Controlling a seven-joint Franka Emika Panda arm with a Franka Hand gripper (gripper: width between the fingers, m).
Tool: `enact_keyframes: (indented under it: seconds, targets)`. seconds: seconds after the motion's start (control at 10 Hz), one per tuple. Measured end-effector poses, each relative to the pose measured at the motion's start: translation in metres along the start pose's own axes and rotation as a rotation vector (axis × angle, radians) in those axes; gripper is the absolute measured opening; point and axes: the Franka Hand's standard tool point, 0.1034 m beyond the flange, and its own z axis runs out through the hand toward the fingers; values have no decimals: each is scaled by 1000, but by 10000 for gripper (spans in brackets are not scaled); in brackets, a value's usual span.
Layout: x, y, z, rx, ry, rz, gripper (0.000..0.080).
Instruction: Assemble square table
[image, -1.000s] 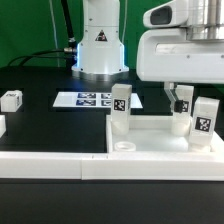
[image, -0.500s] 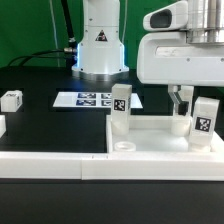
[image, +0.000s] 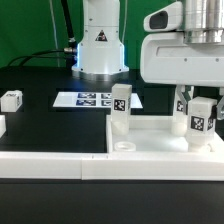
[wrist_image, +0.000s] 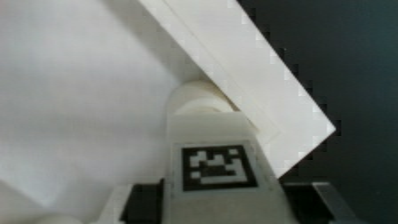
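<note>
The white square table slab (image: 150, 132) lies on the black table. One tagged leg (image: 120, 108) stands upright on its far left corner. Two more legs stand at the exterior view's right: a front one (image: 203, 117) and a rear one (image: 183, 123). My gripper (image: 186, 104) is at the front leg, and its fingers stand on either side of that leg. In the wrist view this leg (wrist_image: 214, 150) stands by the slab's edge (wrist_image: 267, 90), between my gripper's (wrist_image: 217, 205) dark pads, which press both its sides. A round socket (image: 124, 146) is open at the near left corner.
A loose leg (image: 11, 99) lies at the exterior view's left. The marker board (image: 92, 100) lies behind the slab. A low white border wall (image: 50, 165) runs along the front. The robot base (image: 100, 45) stands at the back.
My hand has moved slightly down. The rear right leg's tag now shows beside my fingers.
</note>
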Motion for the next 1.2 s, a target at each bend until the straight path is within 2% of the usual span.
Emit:
enact_keyframes:
  seconds: [0.2, 0.3, 0.5, 0.7, 0.8, 0.9, 1.0, 1.2]
  targets:
    - [-5, 0, 0, -2, -34, 465, 289]
    - [-3, 0, 1, 7, -57, 601, 290]
    - [-3, 0, 1, 27, -70, 749, 290]
    - [-3, 0, 1, 28, -70, 683, 290]
    - [-3, -1, 1, 28, -69, 663, 503]
    - [-5, -4, -1, 34, -67, 431, 606]
    - [-4, -3, -1, 42, -67, 262, 636]
    - [-4, -3, 0, 43, -63, 163, 646]
